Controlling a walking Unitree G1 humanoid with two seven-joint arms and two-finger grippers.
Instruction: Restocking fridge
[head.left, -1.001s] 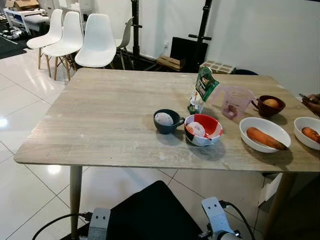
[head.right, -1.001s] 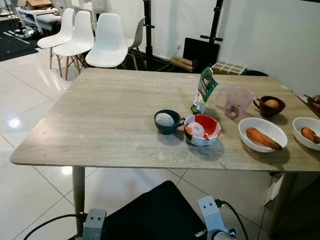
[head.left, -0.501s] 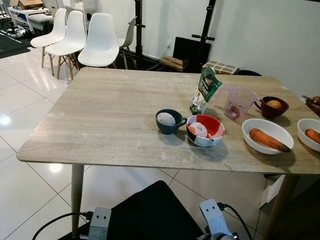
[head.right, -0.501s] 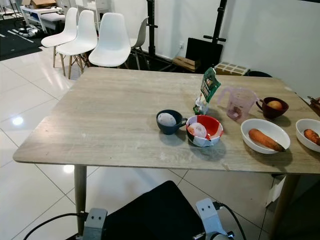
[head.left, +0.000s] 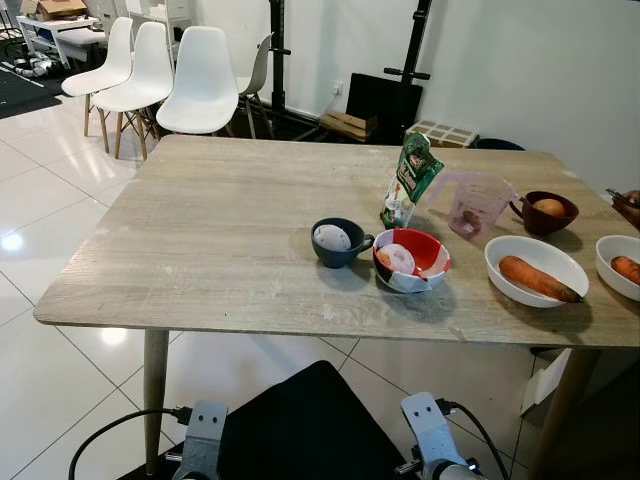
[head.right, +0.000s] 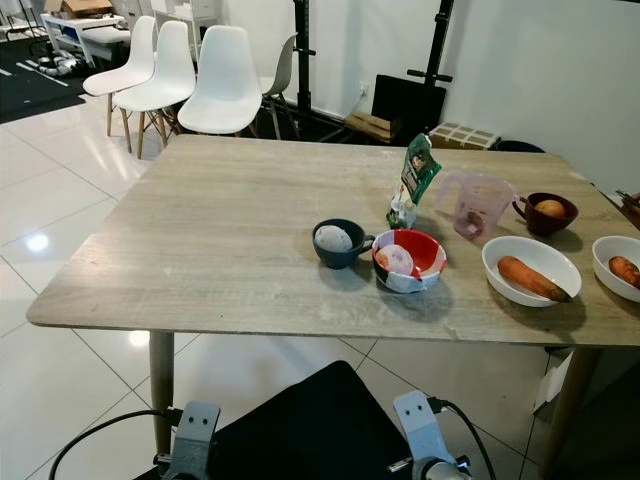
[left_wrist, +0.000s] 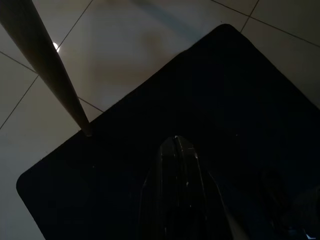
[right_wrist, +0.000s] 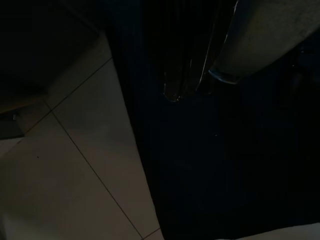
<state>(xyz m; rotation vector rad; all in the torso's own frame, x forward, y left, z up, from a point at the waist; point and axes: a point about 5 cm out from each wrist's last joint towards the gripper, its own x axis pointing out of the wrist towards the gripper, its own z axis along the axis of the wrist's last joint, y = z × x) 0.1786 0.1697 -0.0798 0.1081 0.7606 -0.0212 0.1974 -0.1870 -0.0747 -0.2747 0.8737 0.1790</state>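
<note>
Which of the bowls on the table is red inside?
The red bowl beside the dark blue cup, holding a pale round item. The two carrot bowls are white; the far cup is maroon.

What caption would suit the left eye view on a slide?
Wooden table set with bowls of carrots, a cup, a pouch and a jug.

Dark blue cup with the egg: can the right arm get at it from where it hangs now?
Probably not yet. The right gripper hangs below the table edge, and the dark blue cup sits well in from that edge. Nothing stands in front of the cup, so raising the arm and stepping closer should open the way.
</note>
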